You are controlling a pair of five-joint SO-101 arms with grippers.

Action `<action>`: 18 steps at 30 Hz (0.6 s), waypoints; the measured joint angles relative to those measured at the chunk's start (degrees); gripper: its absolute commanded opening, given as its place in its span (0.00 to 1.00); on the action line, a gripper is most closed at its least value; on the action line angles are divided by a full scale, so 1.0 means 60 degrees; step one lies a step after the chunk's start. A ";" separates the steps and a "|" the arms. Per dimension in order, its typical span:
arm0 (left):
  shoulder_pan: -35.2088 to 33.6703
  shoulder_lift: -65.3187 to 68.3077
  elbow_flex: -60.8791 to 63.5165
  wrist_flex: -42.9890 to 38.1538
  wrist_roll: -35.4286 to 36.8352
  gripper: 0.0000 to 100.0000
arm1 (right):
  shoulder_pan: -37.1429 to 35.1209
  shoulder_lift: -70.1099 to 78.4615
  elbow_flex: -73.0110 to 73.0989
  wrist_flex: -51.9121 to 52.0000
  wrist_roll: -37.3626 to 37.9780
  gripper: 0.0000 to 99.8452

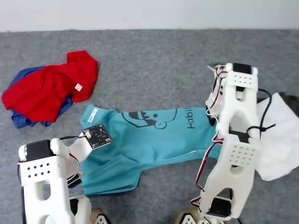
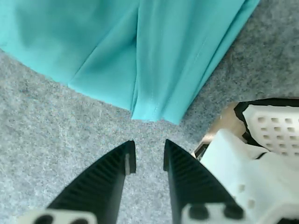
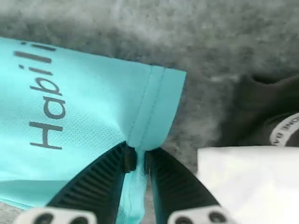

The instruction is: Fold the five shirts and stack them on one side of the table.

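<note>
A teal shirt lies spread across the middle of the grey table with its print facing up. My right gripper is shut on the teal shirt's hem, at the end beside the lettering, and cloth is pinched between its black fingers. The right arm stands over that end. My left gripper is open above bare carpet, just short of the teal shirt's folded near edge, with nothing between its fingers. The left arm is at the front left corner.
A red shirt lies crumpled on a blue shirt at the back left. A white shirt and a dark shirt lie at the right edge, close to the right gripper. A white arm part sits beside the left gripper.
</note>
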 measured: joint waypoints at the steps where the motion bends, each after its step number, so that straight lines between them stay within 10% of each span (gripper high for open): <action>1: 0.0000 0.0000 0.0000 0.0000 0.0000 0.11 | 0.0029 0.0000 -0.0015 0.0000 0.0073 0.01; 18: 0.0000 0.0000 0.0000 0.0000 0.0029 0.11 | 0.0967 0.0000 -0.0278 0.0220 0.0967 0.12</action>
